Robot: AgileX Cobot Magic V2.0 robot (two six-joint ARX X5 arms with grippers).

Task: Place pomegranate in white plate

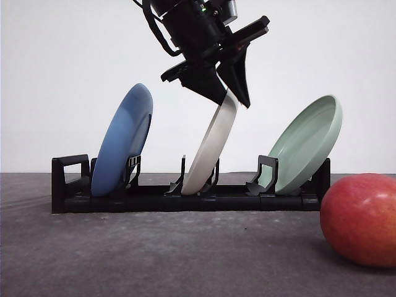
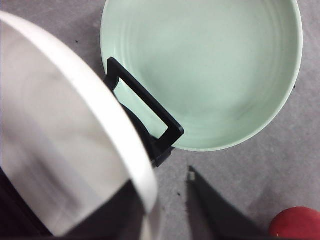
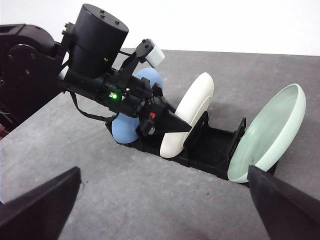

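With the left hand (image 1: 230,93) clamped on the white plate (image 1: 210,145) rim in the rack (image 1: 185,197), a skewed lift risks snagging a divider; the pomegranate (image 1: 361,219) rests on the surface at 4 o'clock from the rack.

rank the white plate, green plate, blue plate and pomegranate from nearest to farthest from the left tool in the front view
1. white plate, middle rack slot, its top rim between the fingers of the left tool.
2. green plate and blue plate, right and left rack slots; too close to call.
3. pomegranate, on the table at far right, in front of the rack.
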